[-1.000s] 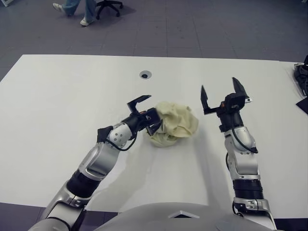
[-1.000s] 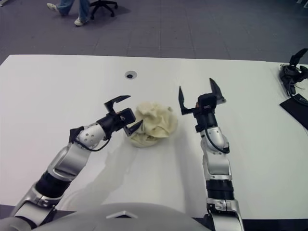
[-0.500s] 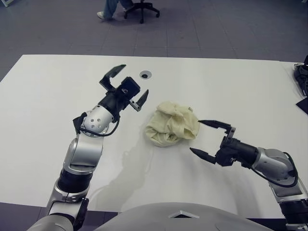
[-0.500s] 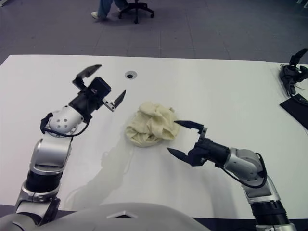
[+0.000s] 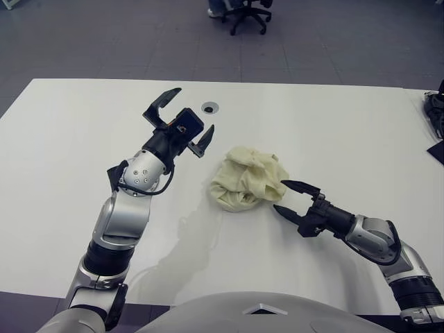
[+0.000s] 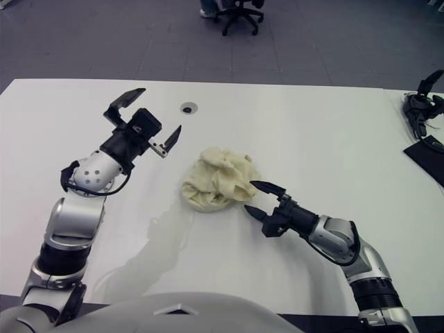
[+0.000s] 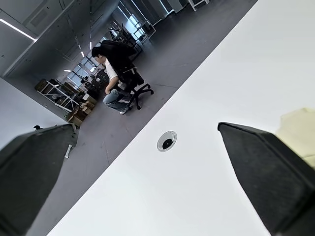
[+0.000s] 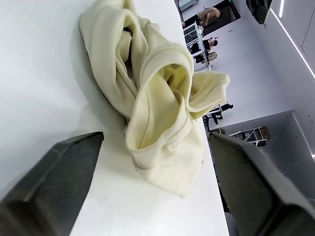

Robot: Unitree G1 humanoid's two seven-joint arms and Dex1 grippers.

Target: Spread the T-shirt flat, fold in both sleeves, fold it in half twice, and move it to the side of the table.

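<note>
Left eye view: T-shirt (image 5: 248, 179) on white table (image 5: 69, 139), grey floor (image 5: 104, 48)

text: none legible | labels: none legible | numbers: none legible

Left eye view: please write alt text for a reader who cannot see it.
A crumpled pale yellow fabric T-shirt lies bunched on a white table. The open right gripper points at it from close by; the open left gripper is raised apart.

T-shirt (image 5: 248, 178) mid table (image 5: 69, 159) — left gripper (image 6: 162, 109) to its left, right gripper (image 5: 279, 195) just right, cable hole (image 5: 209, 107) behind
</note>
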